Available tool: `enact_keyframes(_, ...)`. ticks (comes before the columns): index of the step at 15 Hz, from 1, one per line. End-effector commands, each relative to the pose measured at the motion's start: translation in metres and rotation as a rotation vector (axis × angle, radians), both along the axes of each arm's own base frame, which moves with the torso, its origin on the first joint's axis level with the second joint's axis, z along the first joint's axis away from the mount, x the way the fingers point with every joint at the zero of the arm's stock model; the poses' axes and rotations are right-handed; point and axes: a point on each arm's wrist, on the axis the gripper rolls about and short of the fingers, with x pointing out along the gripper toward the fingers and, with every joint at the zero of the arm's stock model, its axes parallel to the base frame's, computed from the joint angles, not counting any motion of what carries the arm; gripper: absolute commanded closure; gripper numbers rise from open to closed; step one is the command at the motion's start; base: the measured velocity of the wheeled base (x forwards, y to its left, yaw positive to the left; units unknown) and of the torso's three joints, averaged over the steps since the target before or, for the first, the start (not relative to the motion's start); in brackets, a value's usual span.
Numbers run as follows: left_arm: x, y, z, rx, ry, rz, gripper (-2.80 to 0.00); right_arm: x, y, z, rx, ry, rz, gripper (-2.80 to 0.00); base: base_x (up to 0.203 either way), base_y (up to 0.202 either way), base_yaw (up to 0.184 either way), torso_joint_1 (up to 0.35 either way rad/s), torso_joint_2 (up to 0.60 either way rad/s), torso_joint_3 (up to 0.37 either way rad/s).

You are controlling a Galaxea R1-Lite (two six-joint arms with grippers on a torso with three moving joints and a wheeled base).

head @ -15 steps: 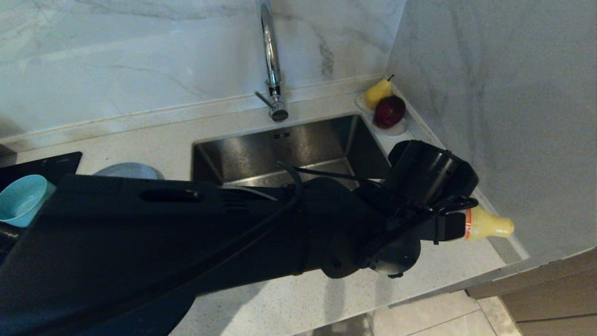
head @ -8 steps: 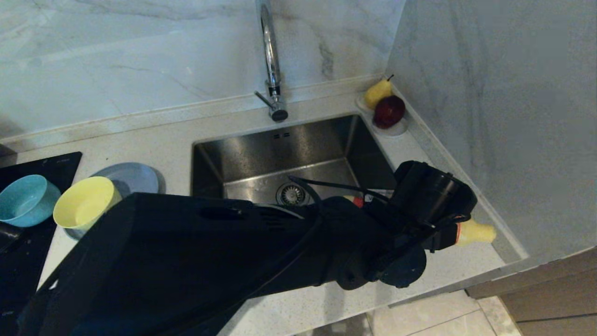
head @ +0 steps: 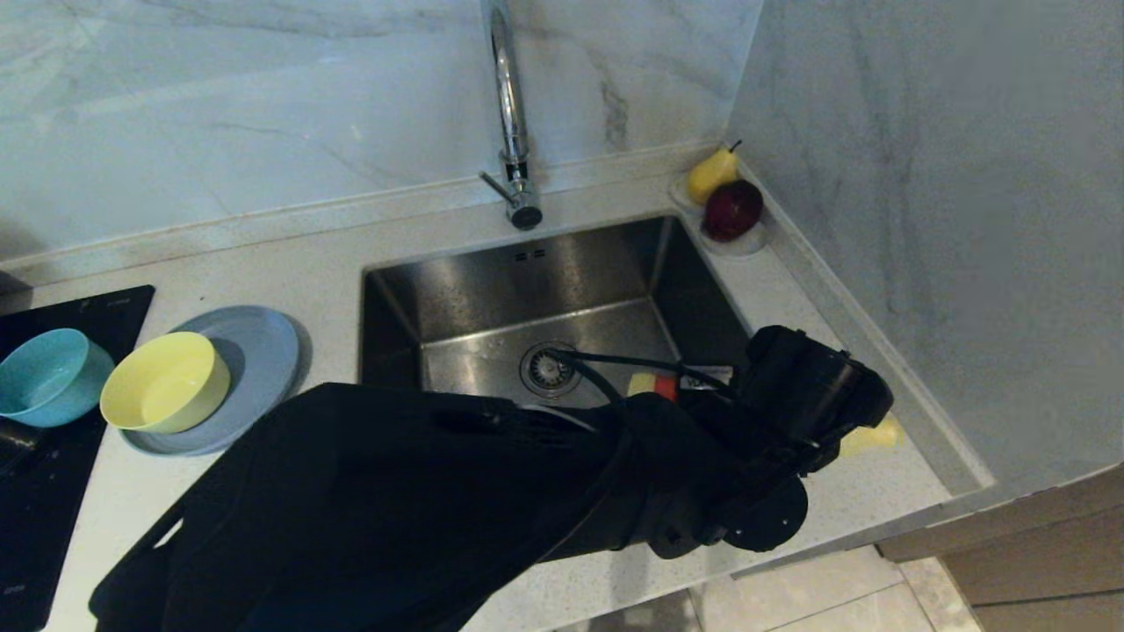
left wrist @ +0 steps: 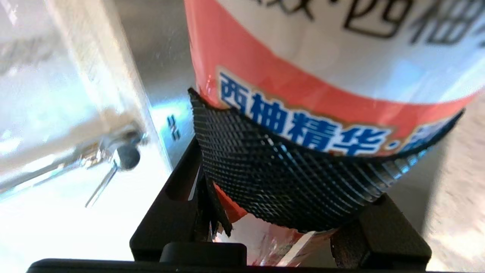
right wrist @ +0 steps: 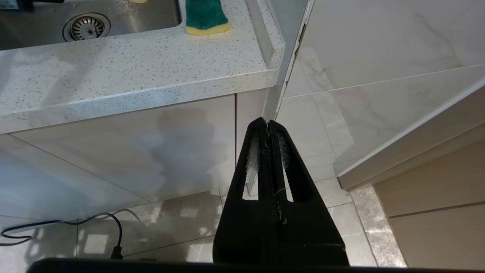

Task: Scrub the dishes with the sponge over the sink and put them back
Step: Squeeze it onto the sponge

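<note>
Gripping a red-and-white bottle point(left wrist: 303, 57) labelled "西柚精华", the left pincer point(left wrist: 288, 178) hangs over the sink point(head: 562, 290).

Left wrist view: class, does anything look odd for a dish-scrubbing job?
No. The left gripper grips a red-and-white labelled bottle, likely dish soap, while the sponge lies untouched on the counter beside the sink.

Yellow bowl point(head: 164, 381) on plate point(head: 255, 351), left of sink point(head: 562, 290); sponge point(right wrist: 205, 16) right of sink.
</note>
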Motion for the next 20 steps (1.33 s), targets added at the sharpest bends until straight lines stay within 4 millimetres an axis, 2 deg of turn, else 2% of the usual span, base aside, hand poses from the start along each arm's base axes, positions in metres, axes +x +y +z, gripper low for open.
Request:
enact_keyframes(1,0.003,-0.004,-0.009,0.007,-0.015,0.021,0.00,0.000,0.000,0.000,0.000,-0.001,0.000,0.00,0.000,0.000,0.000,0.000,0.00,0.000)
enact_keyframes(7,0.006,-0.003,-0.008,0.022,-0.081,0.131,0.00,0.000,0.000,0.000,0.000,-0.001,0.000,0.00,0.000,0.000,0.000,0.000,0.00,0.000)
enact_keyframes(13,0.010,-0.011,-0.003,0.006,-0.148,0.122,0.00,0.000,0.000,0.000,0.000,-0.002,0.000,0.00,0.000,0.000,0.000,0.000,0.00,0.000)
enact_keyframes(17,0.012,-0.013,0.006,0.056,-0.211,0.128,0.00,0.000,0.000,0.000,0.000,-0.002,0.000,0.00,0.000,0.000,0.000,0.000,0.00,0.000)
enact_keyframes(20,0.012,-0.016,0.001,0.083,-0.209,0.121,0.00,0.000,0.000,0.000,0.000,-0.001,0.000,0.00,0.000,0.000,0.000,0.000,0.00,0.000)
